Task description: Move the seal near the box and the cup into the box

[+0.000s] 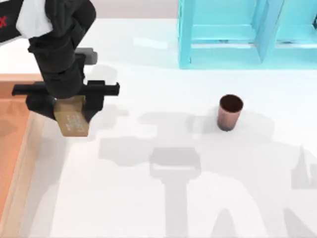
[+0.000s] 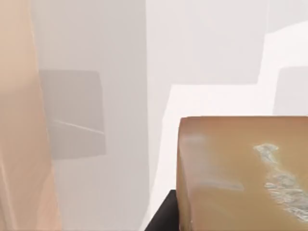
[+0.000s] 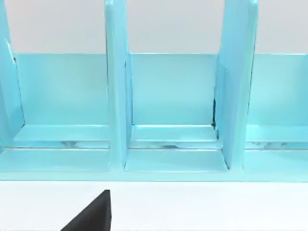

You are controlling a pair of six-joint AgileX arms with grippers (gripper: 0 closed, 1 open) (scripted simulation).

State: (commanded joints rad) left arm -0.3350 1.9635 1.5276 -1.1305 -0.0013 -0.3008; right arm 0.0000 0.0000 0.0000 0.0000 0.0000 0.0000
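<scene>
The left gripper (image 1: 72, 106) holds the seal (image 1: 73, 119) between its jaws, closed on the block's upper part so that the lower part, with its whitish carved mark, projects below the fingers. In the left wrist view the seal (image 2: 243, 173) sits at the lower right, cut off by the picture's edge, and the carved face is exposed rather than covered by a finger. The hold appears intended to keep the block upright for a vertical set-down; this is a judgement from the pose.

Immediately to the box side of the jaws lies the light raised rim of the box (image 1: 27, 148). The seal hangs over bare table (image 1: 148, 208) just outside that rim, not over the tray floor. This position fits the instruction to place the seal near the box rather than in it. Whether the seal's base touches the table cannot be determined.

The visible part of the box interior (image 2: 14, 96) holds nothing.

Well away from the jaws, on the side opposite the box, the cup (image 1: 230, 113) stands upright and alone on the table. Its dark interior appears empty. It is not yet in the box.

Farthest off stands the cyan shelf frame (image 1: 237, 34). The right wrist view faces its compartments (image 3: 171, 106), which contain no objects. The state of the right arm's jaws cannot be told.
</scene>
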